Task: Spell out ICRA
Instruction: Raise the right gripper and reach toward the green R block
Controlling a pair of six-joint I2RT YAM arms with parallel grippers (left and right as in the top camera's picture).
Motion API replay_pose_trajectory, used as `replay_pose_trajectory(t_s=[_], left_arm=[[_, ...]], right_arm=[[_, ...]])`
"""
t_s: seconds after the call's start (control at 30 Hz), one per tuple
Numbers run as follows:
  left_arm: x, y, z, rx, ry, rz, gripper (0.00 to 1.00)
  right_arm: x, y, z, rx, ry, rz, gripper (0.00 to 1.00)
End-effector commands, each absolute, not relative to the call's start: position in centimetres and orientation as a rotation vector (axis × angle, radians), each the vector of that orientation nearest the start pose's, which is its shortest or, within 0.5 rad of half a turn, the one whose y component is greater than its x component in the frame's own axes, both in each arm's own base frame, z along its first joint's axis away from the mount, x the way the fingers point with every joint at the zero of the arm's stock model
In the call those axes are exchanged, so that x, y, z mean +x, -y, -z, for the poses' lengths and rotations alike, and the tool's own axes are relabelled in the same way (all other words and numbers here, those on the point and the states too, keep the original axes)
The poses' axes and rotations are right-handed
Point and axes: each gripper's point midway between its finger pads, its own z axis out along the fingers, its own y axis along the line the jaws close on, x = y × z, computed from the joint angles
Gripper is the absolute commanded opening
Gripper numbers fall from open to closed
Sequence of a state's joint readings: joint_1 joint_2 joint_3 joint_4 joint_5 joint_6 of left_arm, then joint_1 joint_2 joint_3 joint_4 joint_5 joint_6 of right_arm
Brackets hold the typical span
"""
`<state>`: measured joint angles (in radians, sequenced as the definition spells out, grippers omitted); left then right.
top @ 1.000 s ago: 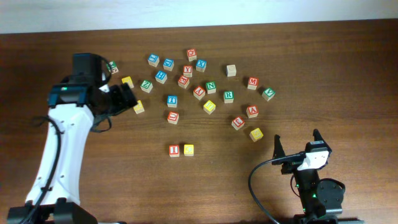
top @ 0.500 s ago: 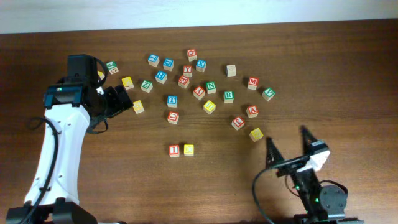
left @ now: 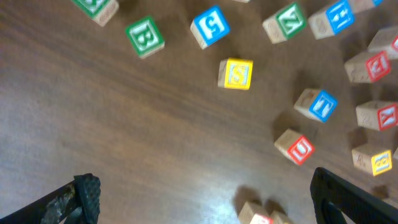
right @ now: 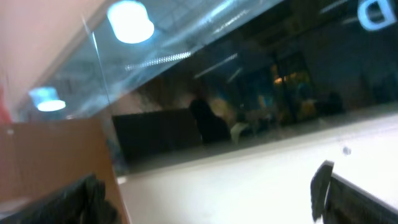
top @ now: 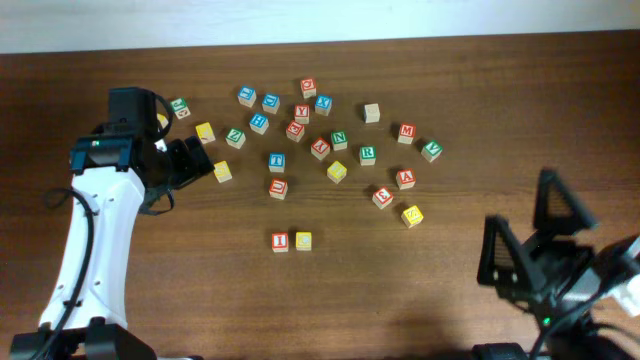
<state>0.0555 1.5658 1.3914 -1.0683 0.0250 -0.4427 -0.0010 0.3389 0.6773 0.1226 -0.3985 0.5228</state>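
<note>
With the right hand [top: 518, 200] spread wide and empty at 4 o'clock above the worktop [top: 470, 90], come down squarely over the R block [top: 367, 154], at 1 o'clock from centre. Pinch across two flat sides, avoiding the yellow block [top: 337, 171] at its 8 o'clock. Pale wooden cube, green letter up. Leave the left hand [left: 203, 183], likewise spread and empty, at 9 o'clock.

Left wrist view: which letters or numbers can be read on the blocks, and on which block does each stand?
"B": green B block
"5": blue 5 block
"Z": green Z block
"H": blue H block
"T", sideways: blue T block
"U": red U block
"K": red K block, at the right edge
"S": centre yellow block
Too blurred to read: right-edge yellow block.
</note>
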Motion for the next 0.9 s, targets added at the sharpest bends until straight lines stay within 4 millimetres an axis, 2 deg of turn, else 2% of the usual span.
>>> replay_pose_trajectory(t_s=[0.0,0.07,0.1,0.17,0.23,0.27,0.33,0.4,0.47,0.6,0.73,0.77,0.83,0.87], left_arm=[[34.8,-1.6,-15.7,-0.713,-2.746,0.114,0.99],[34.8,-1.7,-15.7,-0.714,-2.745,0.114,0.99],[34.8,-1.6,-15.7,-0.714,-2.745,0.114,0.99],[34.9,-1.6,-15.7,-0.713,-2.746,0.114,0.99],[34.9,-1.6,-15.7,-0.713,-2.746,0.114,0.99],[34.9,-1.6,-15.7,-0.713,-2.746,0.114,0.99],[34.9,-1.6,-15.7,-0.713,-2.745,0.114,0.99],[34.9,-1.6,-15.7,-0.713,-2.745,0.114,0.99],[34.9,-1.6,-15.7,-0.713,-2.746,0.114,0.99],[34.9,-1.6,-15.7,-0.713,-2.746,0.114,0.99],[34.9,-1.6,-15.7,-0.713,-2.746,0.114,0.99],[34.9,-1.6,-15.7,-0.713,-2.746,0.114,0.99],[34.8,-1.6,-15.7,-0.713,-2.746,0.114,0.99],[34.8,-1.6,-15.7,-0.713,-2.746,0.114,0.99]], right_arm=[[24.1,-8.4,-44.5,-0.278,-1.432,-0.539,0.98],[28.2,-8.9,-42.9,-0.285,-1.658,-0.555,0.98],[29.9,-9.7,-41.7,-0.304,-1.755,-0.581,0.98],[32.8,-12.3,-38.7,-0.342,-1.946,-0.642,0.98],[35.4,-14.9,-34.7,-0.369,-2.116,-0.642,0.98],[36.1,-15.7,-33.2,-0.382,-2.172,-0.64,0.98],[37.7,-17.6,-28.5,-0.405,-2.316,-0.661,0.98],[38.5,-18.4,-25.0,-0.4,-2.416,-0.685,0.98],[38.6,-18.9,-24.0,-0.406,-2.441,-0.722,0.98],[37.8,-20.2,-24.7,-0.45,-2.418,-0.84,0.98],[39.3,-18.7,-23.5,-0.394,-2.444,-0.687,0.98],[40.1,-17.8,-22.4,-0.358,-2.468,-0.609,0.98],[41.4,-16.2,-20.3,-0.173,-2.54,-0.504,1.0],[41.8,-16.0,-19.5,-0.143,-2.558,-0.487,0.96]])
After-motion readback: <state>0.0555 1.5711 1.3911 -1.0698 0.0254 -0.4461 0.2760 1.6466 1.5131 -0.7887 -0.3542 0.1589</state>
